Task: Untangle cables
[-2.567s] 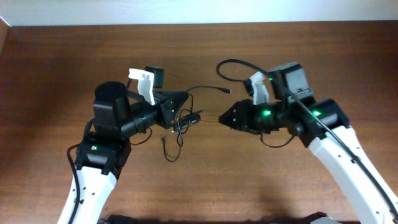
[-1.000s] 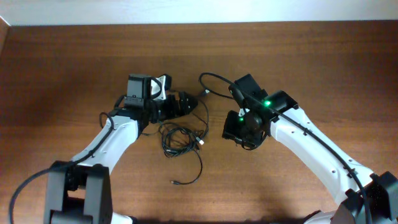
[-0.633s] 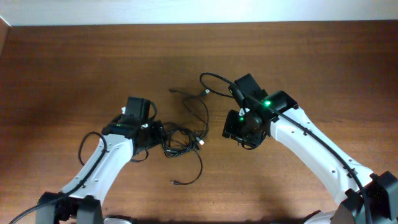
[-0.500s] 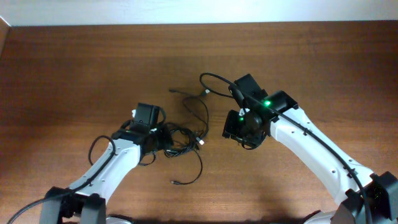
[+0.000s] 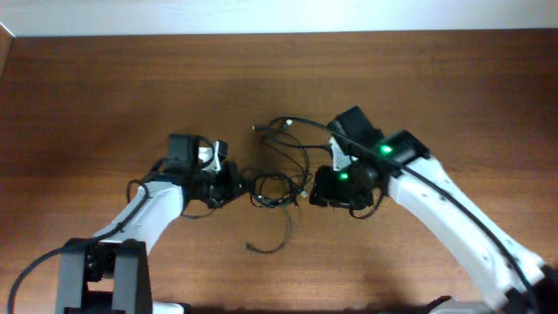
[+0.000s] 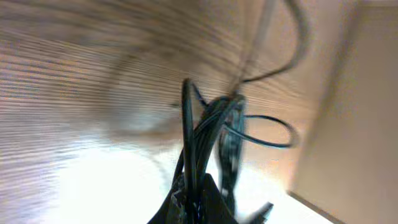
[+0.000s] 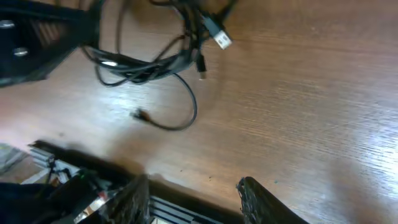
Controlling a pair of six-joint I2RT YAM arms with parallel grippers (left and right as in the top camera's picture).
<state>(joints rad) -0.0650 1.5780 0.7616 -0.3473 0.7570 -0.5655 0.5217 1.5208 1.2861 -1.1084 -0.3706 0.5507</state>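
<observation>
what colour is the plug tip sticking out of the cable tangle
Silvery white, the flat metal plug tip; clearest in the right wrist view.

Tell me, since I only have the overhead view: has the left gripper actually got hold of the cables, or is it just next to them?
Observer: The left wrist view shows the left gripper shut on a bundle of cables; several black strands rise out of its grip.
Operator: And the right one? From above I can't tell.
Observer: The right wrist view shows the right gripper open, with only bare table in the gap.
Operator: Any plug within its sight?
Observer: Yes, a silver-tipped plug sticks out of the tangle ahead of it, clear of that gripper.
</observation>
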